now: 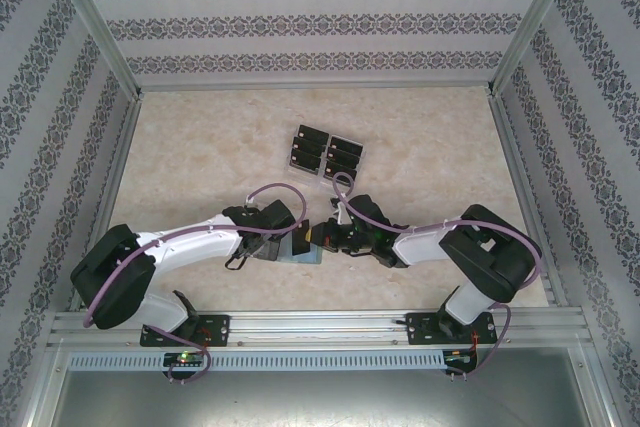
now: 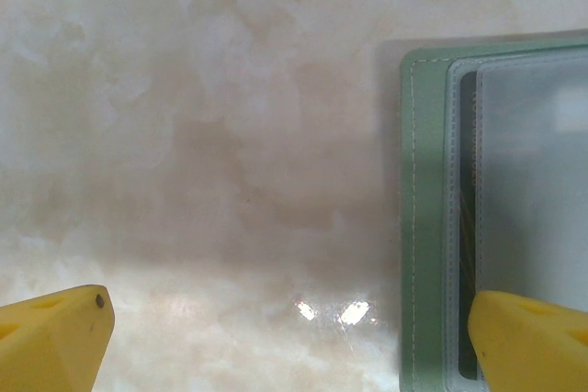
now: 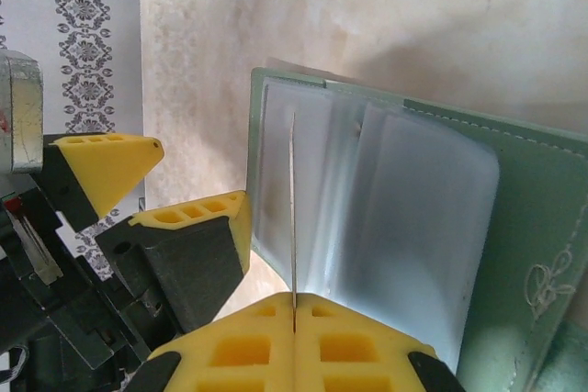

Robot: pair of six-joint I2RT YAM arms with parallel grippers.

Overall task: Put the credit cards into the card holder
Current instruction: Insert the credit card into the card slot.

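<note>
Top view: the marbled beige table [image 1: 200, 147] is smooth and glossy. The loose credit cards [image 1: 325, 154], small black rectangles, lie in two short columns toward the far middle. Nearer the bases the two arms meet nose to nose. The left gripper [image 1: 292, 242] and right gripper [image 1: 326, 237] crowd over the card holder [image 1: 303, 253], a grey-green patch between them. From up here I cannot tell how either pair of jaws stands.

Left wrist view: the left gripper [image 2: 289, 346] is spread wide, its blunt yellow plastic fingers [image 2: 55, 337] at opposite bottom corners, holding nothing. The right-hand finger sits over the holder's lower edge. The card holder [image 2: 423, 227] lies flat at the right, matte green with a neat stitched border and rounded corner. Frosted clear sleeves [image 2: 533, 190] are layered inside it. A dark strip of a card [image 2: 468, 227] shows behind the plastic.

Right wrist view: the right gripper [image 3: 294, 305] is pressed tight, yellow ribbed pads meeting on the card [image 3: 293, 190]. The card is seen edge-on as a thin straight line running up into the sleeves [image 3: 413, 218]. These sleeves bulge soft and rounded. The holder's green cover [image 3: 514, 254] shows white stitching and an embroidered motif. The left gripper's wedge-shaped fingers [image 3: 101, 167] stand apart at the left, just beside the holder's edge.
</note>
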